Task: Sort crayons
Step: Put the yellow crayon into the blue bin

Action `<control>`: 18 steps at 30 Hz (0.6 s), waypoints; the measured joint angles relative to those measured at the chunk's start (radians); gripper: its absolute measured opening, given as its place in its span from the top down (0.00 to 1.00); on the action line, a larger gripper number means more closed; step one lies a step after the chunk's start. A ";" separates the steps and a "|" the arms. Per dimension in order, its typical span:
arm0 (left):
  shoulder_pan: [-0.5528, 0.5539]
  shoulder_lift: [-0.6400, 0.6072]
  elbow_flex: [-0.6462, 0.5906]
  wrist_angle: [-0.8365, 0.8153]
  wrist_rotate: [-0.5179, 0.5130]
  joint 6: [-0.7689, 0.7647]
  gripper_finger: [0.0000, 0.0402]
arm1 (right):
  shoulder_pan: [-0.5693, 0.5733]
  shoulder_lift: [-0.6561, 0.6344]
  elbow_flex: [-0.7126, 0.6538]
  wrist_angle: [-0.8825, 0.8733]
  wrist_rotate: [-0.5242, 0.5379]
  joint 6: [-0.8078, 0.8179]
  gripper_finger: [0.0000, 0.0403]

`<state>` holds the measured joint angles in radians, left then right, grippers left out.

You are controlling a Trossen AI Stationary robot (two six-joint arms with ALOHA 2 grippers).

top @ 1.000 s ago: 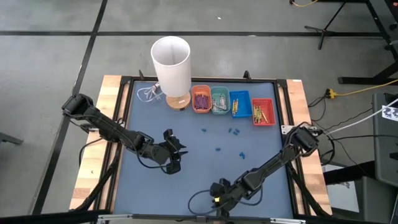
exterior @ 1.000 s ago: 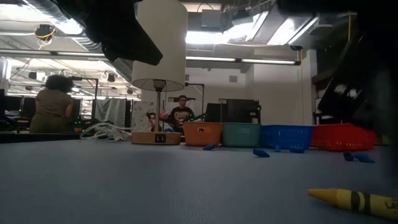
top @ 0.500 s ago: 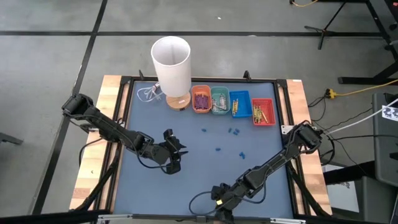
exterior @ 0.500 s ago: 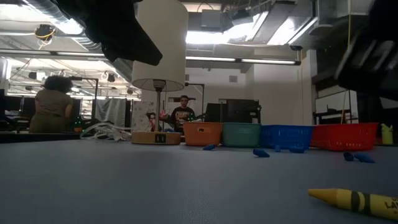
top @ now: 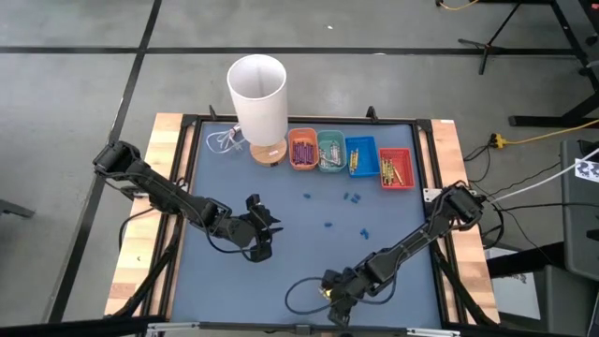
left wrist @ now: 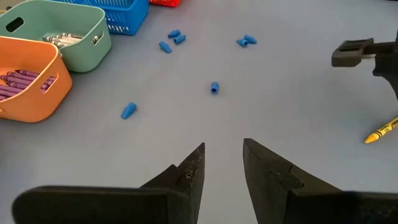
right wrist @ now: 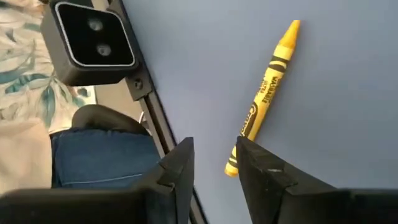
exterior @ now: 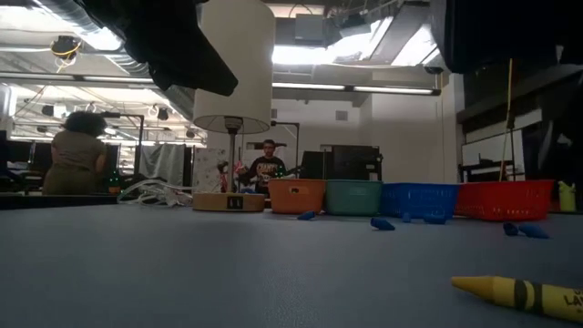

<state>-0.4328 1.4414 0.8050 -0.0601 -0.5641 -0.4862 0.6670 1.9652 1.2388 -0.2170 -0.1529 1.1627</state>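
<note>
Right gripper (top: 329, 298) shifted slightly along near edge; left gripper (top: 263, 232) same spot, slightly parted, empty.
Low view: yellow crayon (exterior: 521, 293) flat on mat.
Right wrist: jaws slightly apart, empty, crayon (right wrist: 263, 96) just ahead, long axis roughly along reach. Right arm nearer.

Looking straight down from overhead on the whole blue table (top: 281, 253); level with its top in the low view, facing the row of trays (exterior: 414, 198) and room beyond. Wrist views close above the surface, both catching the yellow crayon (right wrist: 264, 96).
</note>
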 joint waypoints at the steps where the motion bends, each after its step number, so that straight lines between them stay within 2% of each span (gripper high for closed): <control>1: 0.000 0.000 0.000 0.000 0.000 0.000 0.77 | 0.000 0.000 0.000 -0.006 0.007 0.012 0.70; 6: 0.000 0.000 0.000 0.000 0.000 0.000 0.77 | 0.001 0.001 0.063 -0.116 0.061 0.034 0.70; 11: 0.000 0.000 0.000 0.000 0.000 0.000 0.77 | 0.003 0.001 0.206 -0.386 0.233 0.002 0.70; 14: 0.000 0.000 0.000 0.000 0.000 0.000 0.77 | 0.010 0.001 0.243 -0.424 0.335 -0.018 0.70; 18: 0.000 0.000 0.000 0.000 0.000 0.000 0.77 | 0.028 0.014 0.248 -0.423 0.388 -0.015 0.70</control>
<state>-0.4328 1.4414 0.8051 -0.0601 -0.5643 -0.4862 0.6948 1.9793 1.4868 -0.6400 0.2354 1.1478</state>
